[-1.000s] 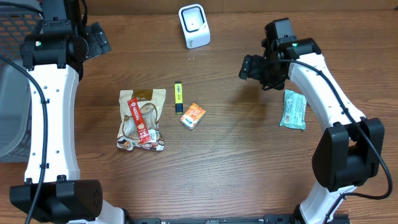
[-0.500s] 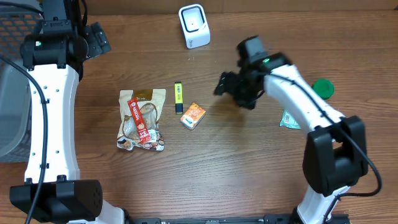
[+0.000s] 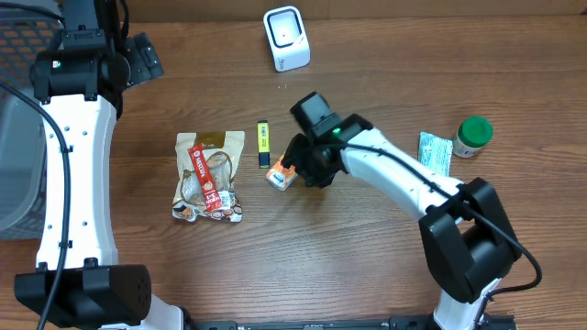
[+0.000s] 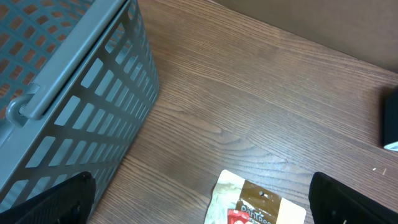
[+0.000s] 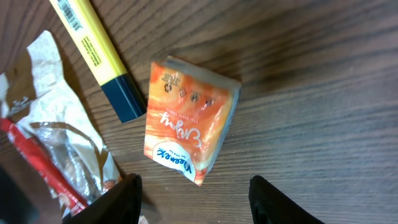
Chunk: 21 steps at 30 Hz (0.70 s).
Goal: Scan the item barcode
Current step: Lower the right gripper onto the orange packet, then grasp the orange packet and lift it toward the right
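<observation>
**Overhead**
- Surface: brown wood [image 3: 367, 266].
- Scanner: the white unit [image 3: 286, 38] stands at the far edge, well apart from the packet.
- Orange packet [image 3: 282, 172]: lies flat near the middle, just beside the dark end of the yellow marker [image 3: 263, 139].
- Snack bag [image 3: 209, 177]: flat, left of the marker.
- Right tool [image 3: 300, 163]: low over the orange packet's right side; its spread is hidden from this angle.
- Left tool [image 3: 144, 58]: far-left corner, next to the grey basket [image 3: 18, 137].
- Right side: a green-capped bottle [image 3: 474, 136] is just beside a teal packet [image 3: 435, 152].

**Left wrist**
- Left tool [image 4: 199, 186]: fingers [image 4: 50, 202] spread wide, nothing between them.
- Below it: basket wall [image 4: 74, 106] and the top of the snack bag [image 4: 258, 199].

**Right wrist**
- Right tool [image 5: 194, 183]: fingers [image 5: 124, 199] apart, wider than the packet and not clamped on it.
- Orange packet [image 5: 189, 130]: flat on the surface, its lower corner between the fingertips.
- Neighbours: marker [image 5: 96, 59] and snack bag [image 5: 56, 155] to its left.
</observation>
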{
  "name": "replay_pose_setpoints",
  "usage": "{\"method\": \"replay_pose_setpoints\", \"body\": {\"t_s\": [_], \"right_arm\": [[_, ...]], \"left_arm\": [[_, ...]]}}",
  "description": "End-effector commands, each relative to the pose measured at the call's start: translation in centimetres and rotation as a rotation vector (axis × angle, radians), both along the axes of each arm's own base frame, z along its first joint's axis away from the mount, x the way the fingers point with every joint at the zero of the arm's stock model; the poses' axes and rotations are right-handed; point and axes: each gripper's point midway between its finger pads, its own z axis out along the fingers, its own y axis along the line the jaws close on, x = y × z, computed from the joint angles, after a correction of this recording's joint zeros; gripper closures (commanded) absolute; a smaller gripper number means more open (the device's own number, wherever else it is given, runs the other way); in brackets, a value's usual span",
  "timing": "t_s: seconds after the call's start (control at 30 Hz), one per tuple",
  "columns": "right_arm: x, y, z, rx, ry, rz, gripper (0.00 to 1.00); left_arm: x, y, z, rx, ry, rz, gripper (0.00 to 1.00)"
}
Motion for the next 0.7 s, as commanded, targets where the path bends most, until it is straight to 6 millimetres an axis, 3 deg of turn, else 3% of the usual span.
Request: {"method": "replay_pose_setpoints", "body": {"t_s": [0.0,0.13,0.33,0.67], "right_arm": [[0.2,-0.5,-0.7,-0.075,-0.033,-0.106,0.44],[0.4,0.6,-0.5,-0.054,-0.059,-0.095,0.46],[0.5,0.4,-1.5,-0.077,-0.054,-0.106,0.5],[0.5,0.4,-5.7,-0.122,-0.003,-0.103,0.5]], "left_arm": [[0.2,0.2,0.0,0.003,-0.005,0.018,0.0],[0.2,0.2,0.0,0.003,-0.005,0.018,0.0],[0.2,0.2,0.0,0.003,-0.005,0.018,0.0],[0.2,0.2,0.0,0.003,-0.004,0.018,0.0]]}}
